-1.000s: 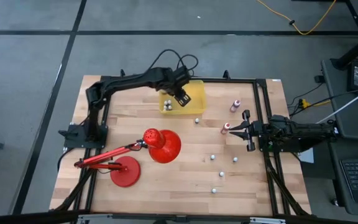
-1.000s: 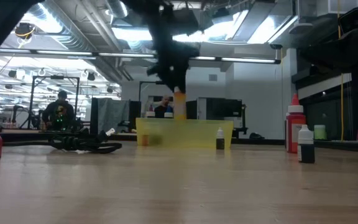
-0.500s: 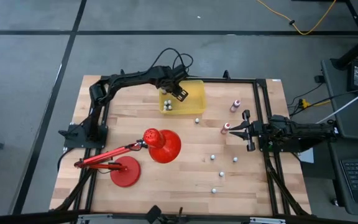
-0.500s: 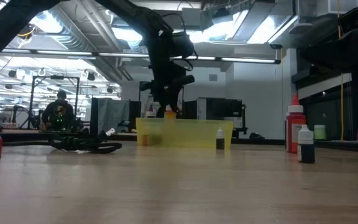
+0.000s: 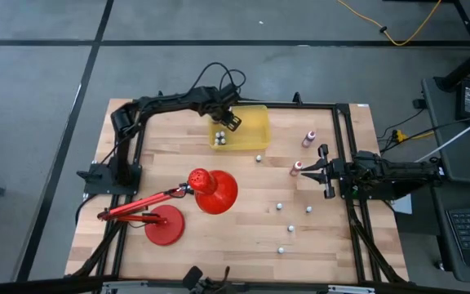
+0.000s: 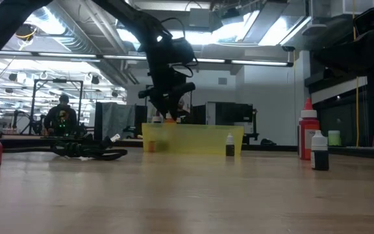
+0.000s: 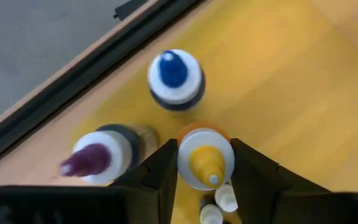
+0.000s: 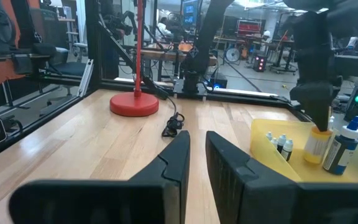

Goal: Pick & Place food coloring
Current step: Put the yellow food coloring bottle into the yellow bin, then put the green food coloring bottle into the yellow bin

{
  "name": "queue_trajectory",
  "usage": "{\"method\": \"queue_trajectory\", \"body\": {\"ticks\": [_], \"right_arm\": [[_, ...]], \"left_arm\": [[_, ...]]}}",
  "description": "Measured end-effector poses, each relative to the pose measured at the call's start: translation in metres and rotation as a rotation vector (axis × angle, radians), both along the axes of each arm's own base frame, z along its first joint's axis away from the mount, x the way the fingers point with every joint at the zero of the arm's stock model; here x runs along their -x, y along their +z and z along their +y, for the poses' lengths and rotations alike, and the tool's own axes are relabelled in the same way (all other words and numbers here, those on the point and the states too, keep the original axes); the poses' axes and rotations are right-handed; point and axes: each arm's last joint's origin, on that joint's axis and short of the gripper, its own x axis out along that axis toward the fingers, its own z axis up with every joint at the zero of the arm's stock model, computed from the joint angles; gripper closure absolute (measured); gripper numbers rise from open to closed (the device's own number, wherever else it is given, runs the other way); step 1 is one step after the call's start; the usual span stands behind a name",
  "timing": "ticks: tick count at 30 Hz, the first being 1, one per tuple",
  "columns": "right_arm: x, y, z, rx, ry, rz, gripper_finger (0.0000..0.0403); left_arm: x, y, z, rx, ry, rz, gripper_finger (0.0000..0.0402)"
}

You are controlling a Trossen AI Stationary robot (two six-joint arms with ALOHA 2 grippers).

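Seen from above, the left gripper (image 5: 231, 120) reaches over the upper-left part of the yellow bin (image 5: 255, 131), near the top centre of the frame; several food coloring bottles (image 5: 219, 139) stand in the bin's lower-left corner. More small bottles (image 5: 294, 217) dot the wooden table (image 5: 243, 237) at lower right. The red desk lamp (image 5: 206, 189) sprawls at lower left. The right gripper (image 5: 324, 172) waits at the right edge, its fingers slightly apart.

At table height, the left gripper (image 6: 167, 110) hangs just above the bin's rim (image 6: 193, 128), an orange cap showing between its fingers. A dark bottle (image 6: 230, 145) stands before the bin; a larger red bottle (image 6: 308, 133) rises at right.

The left wrist camera shows the grip: two dark fingers (image 7: 160, 171) pinch a yellow-tipped bottle (image 7: 206, 163), with a blue-tipped bottle (image 7: 175, 78) and a purple-tipped bottle (image 7: 99, 158) beside it.

The right wrist camera shows its own slightly parted fingers (image 8: 179, 158) at bottom centre, and the bin (image 8: 272, 134) at far right.
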Motion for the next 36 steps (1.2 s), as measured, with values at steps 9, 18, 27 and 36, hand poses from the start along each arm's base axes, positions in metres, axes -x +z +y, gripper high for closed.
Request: {"method": "queue_trajectory", "body": {"ticks": [9,18,27,36], "right_arm": [[0.0,0.0,0.0,0.0,0.0,0.0,0.0347],[0.0,0.0,0.0,0.0,0.0,0.0,0.0347],[0.0,0.0,0.0,0.0,0.0,0.0,0.0347],[0.0,0.0,0.0,0.0,0.0,0.0,0.0347]], "left_arm": [[0.003,-0.002,-0.001,0.018,-0.026,0.018,0.0265],[0.012,0.027,-0.004,-0.094,-0.017,0.002,0.0236],[0.023,0.087,-0.023,-0.164,-0.135,-0.239,0.0165],[0.078,0.121,-0.048,-0.394,-0.184,-0.513,0.0054]]}}
